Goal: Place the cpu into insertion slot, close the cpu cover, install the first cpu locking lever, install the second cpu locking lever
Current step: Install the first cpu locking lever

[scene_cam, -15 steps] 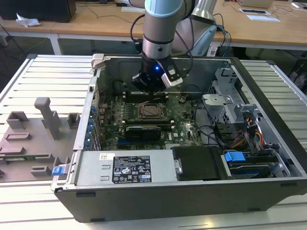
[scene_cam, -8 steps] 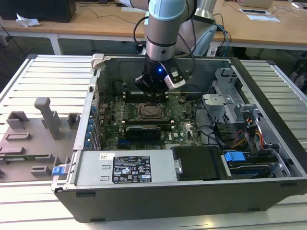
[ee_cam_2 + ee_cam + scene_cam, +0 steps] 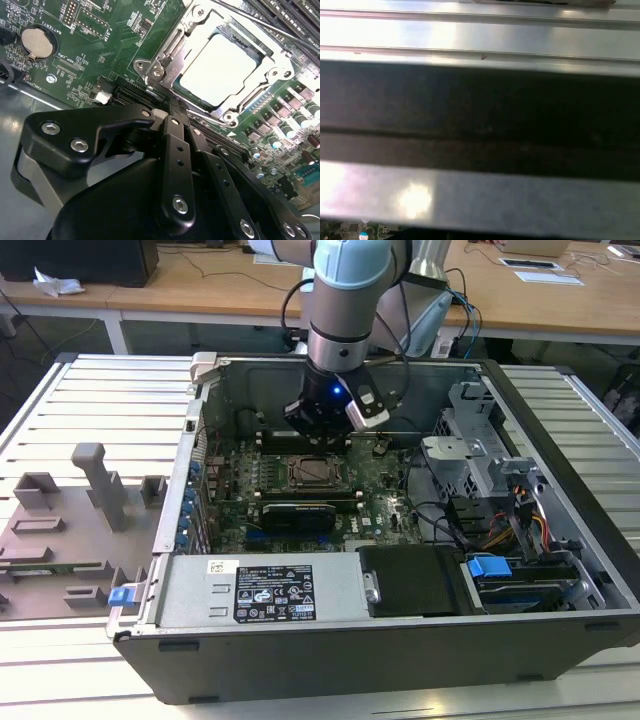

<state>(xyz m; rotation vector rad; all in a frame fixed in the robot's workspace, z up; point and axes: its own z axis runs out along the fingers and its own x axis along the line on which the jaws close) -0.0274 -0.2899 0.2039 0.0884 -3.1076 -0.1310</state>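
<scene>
Open PC case (image 3: pixel 560 570) lies on its side on a slatted metal table (image 3: pixel 90 410), motherboard (image 3: pixel 380 490) facing up inside. Arm reaches down into the case near its far wall; gripper (image 3: pixel 322 430) hangs just above the far edge of the CPU socket area.

In the second wrist view the gripper (image 3: pixel 172 107) has its black fingers (image 3: pixel 176 150) pressed together, nothing pinched between them, tips right at the near edge of the insertion slot (image 3: pixel 150 67). The cpu (image 3: pixel 220 67) sits flat in the slot, silver-grey top showing. The cpu cover (image 3: pixel 180 47) is down around it, chip visible thru the window. A thin lever rod (image 3: pixel 272 30) runs along the far side of the socket; can't tell if it's latched.

Coin battery (image 3: pixel 36 42) sits on the board well apart from the socket. Black card (image 3: pixel 297 515) stands in a slot on the board's near side. Grey fixture tray (image 3: pixel 70 530) rests on the table at the exterior view's left, beside the case.
</scene>
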